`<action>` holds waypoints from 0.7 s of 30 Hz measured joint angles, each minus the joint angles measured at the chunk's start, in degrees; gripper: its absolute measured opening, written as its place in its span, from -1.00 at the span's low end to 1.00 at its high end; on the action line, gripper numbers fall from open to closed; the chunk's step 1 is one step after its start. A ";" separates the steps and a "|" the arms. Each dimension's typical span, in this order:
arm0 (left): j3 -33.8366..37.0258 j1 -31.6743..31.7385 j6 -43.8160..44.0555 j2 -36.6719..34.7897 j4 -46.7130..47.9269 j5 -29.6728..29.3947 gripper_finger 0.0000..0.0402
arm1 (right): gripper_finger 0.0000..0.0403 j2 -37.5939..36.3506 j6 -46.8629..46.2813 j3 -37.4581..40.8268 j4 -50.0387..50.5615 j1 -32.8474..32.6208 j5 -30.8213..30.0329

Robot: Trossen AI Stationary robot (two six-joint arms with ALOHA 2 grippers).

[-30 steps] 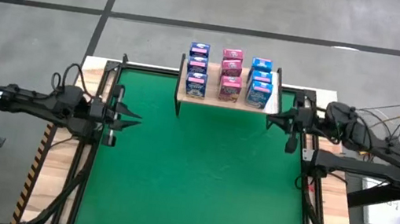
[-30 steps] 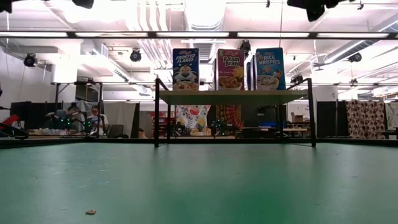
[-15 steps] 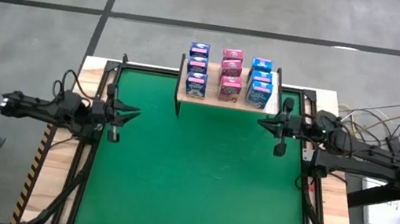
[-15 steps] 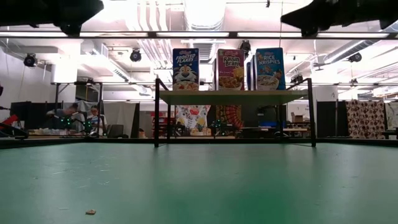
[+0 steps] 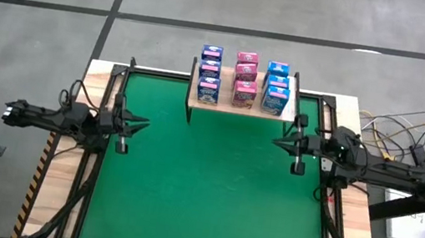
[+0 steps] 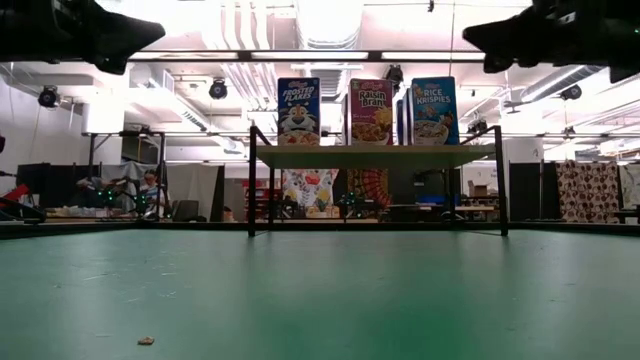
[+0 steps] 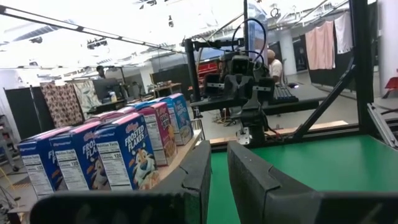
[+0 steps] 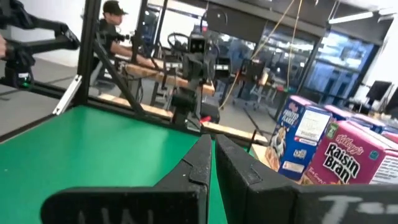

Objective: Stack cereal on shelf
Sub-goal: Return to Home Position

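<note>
- The cereal [image 5: 244, 80] stood on the shelf [image 5: 222, 104] at the far middle of the table, nine small boxes in three rows running near to far.
- The dark blue boxes [image 5: 209, 75] made the left row, the pink boxes [image 5: 244, 82] the middle row and the light blue boxes [image 5: 276, 86] the right row, each row packed closely front to back.
- In the low view the nearest box of each row stood upright with its front facing the camera: Frosted Flakes [image 6: 298, 111], Raisin Bran [image 6: 371, 111] and Rice Krispies [image 6: 434, 110].
- The shelf was a light wood board on thin black legs, raised above the green table [image 5: 200, 202].
- The right gripper [image 5: 280, 139] hung above the table's right side, just near of the shelf's right corner and pointing left; its fingers [image 8: 198, 163] lay almost together, only a slit between them, holding nothing.
- The left gripper [image 5: 141, 123] hung above the table's left side, well apart from the shelf and pointing right; its fingers [image 7: 200, 171] were likewise narrow and held nothing.
</note>
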State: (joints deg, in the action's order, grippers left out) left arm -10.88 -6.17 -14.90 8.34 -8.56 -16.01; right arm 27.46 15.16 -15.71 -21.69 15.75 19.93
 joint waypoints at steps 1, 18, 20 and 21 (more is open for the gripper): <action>0.32 0.00 0.02 -0.36 -0.02 -0.02 -0.81 | -0.94 -1.01 0.02 0.54 0.04 0.00 0.06; 1.95 0.00 0.68 -3.20 2.38 -0.05 -0.81 | -0.94 -16.46 3.09 8.56 0.35 0.00 0.28; 2.26 0.00 0.68 -3.61 2.36 -0.06 -0.81 | -0.94 -18.40 3.80 9.45 0.30 0.01 0.28; 2.40 0.00 0.68 -3.87 2.32 -0.06 -0.81 | -0.94 -19.40 3.91 9.87 -0.01 -0.01 0.34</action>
State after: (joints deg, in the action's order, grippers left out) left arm -8.48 -6.17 -14.22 4.46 -6.24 -16.08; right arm 8.05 19.07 -5.84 -21.70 15.74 20.27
